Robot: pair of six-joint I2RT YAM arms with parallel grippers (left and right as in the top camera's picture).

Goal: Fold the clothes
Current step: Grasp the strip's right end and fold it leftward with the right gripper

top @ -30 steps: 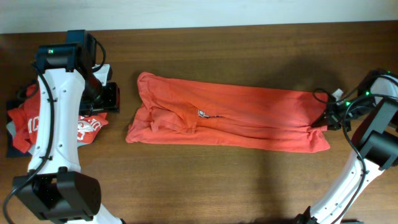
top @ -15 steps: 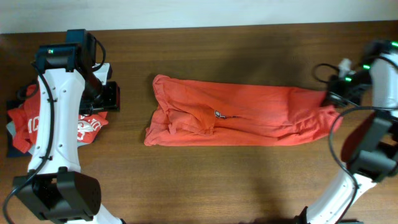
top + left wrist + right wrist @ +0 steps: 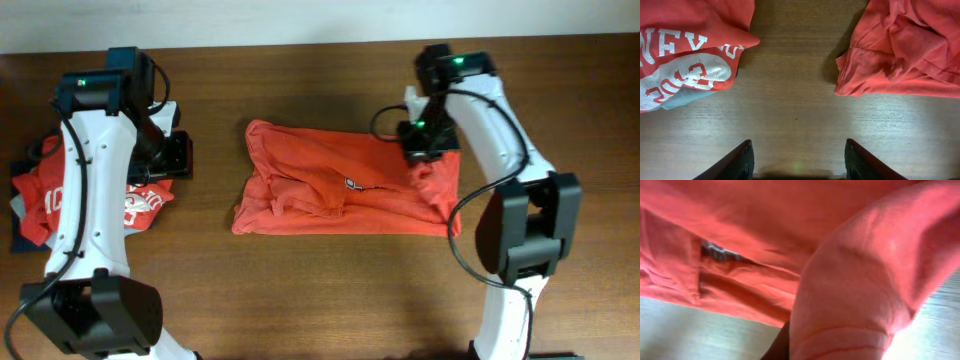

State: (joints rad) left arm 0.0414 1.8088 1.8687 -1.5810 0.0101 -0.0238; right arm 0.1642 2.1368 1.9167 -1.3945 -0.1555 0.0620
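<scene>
The clothes, an orange-red T-shirt (image 3: pixel 330 190), lie bunched in the middle of the table, and the right end is doubled back leftward over the body. My right gripper (image 3: pixel 425 140) hangs over that doubled end, shut on a fold of the shirt. In the right wrist view the shirt (image 3: pixel 765 230) fills the frame, and a thick hemmed fold drapes over the jaws, leaving only one dark finger (image 3: pixel 779 347) showing. My left gripper (image 3: pixel 185 158) stands open and empty left of the shirt; in its wrist view the gripper (image 3: pixel 797 145) hovers over bare wood, with the shirt's left edge (image 3: pixel 900 50) ahead on the right.
A stack of folded garments (image 3: pixel 40 195) lies at the far left under the left arm, topped by a red shirt with white print (image 3: pixel 680 45). Bare wooden table (image 3: pixel 330 290) runs along the front, and its back edge meets a pale wall (image 3: pixel 300 20).
My right gripper has swung from the far right edge up and leftward across the table, carrying the shirt's right end over its body. The shirt now covers about three-quarters of its earlier length. The left arm is still.
</scene>
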